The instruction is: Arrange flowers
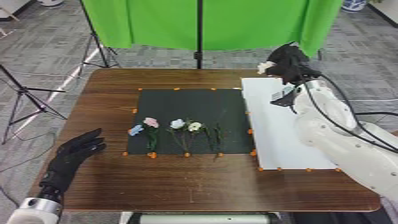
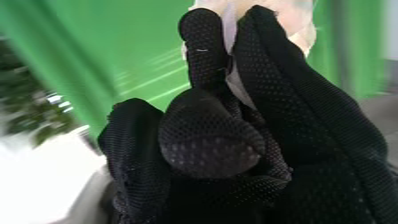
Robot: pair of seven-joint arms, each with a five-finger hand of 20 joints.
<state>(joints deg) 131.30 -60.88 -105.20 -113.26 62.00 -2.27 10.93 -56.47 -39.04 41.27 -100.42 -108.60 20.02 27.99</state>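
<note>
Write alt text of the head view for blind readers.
A robot's right hand holds a pale flower at the far right of a brown table; more flowers lie on a black mat, the left hand open to its left.

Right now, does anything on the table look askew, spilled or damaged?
Nothing clearly wrong: the flowers lie in a row on the dark mat. The green stems at the row's right end show no blossoms, but may simply be foliage.

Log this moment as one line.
right hand: holding pale flower, far end of white board; left hand: open, left of dark mat; other flowers: on mat
</note>
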